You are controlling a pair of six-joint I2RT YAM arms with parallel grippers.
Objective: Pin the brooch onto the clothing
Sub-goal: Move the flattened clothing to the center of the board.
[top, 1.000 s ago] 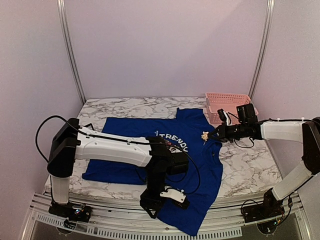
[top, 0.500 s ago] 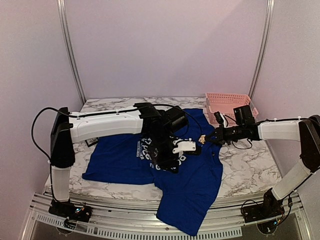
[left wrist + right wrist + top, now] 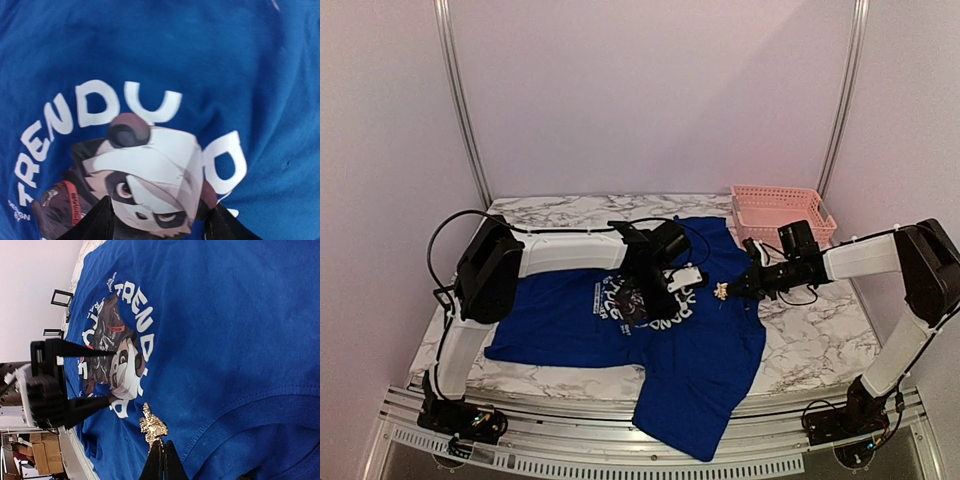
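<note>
The clothing, a royal-blue T-shirt [image 3: 705,370], lies spread on the marble table [image 3: 810,330]. Its round chest print [image 3: 150,175] shows white letters around a panda-like face. My left gripper [image 3: 650,295] hovers low over that print, open, one black finger [image 3: 97,225] on each side of the panda's face. The cloth looks puckered between the fingers. The brooch [image 3: 152,425], a small gold jagged piece, is pinched by my right gripper [image 3: 162,449], which is shut on its lower end. The brooch [image 3: 720,291] hangs just above the shirt, between the print and the collar seam [image 3: 260,407].
A pink slatted basket [image 3: 775,205] stands at the back right corner behind my right arm. Metal frame posts [image 3: 460,100] rise at both back corners. One of the shirt's sleeves hangs over the table's front edge.
My left arm has swung from the table's front edge up over the chest print, its jaws narrowing slightly. The shirt has shifted. My right gripper has carried the brooch slightly left.
</note>
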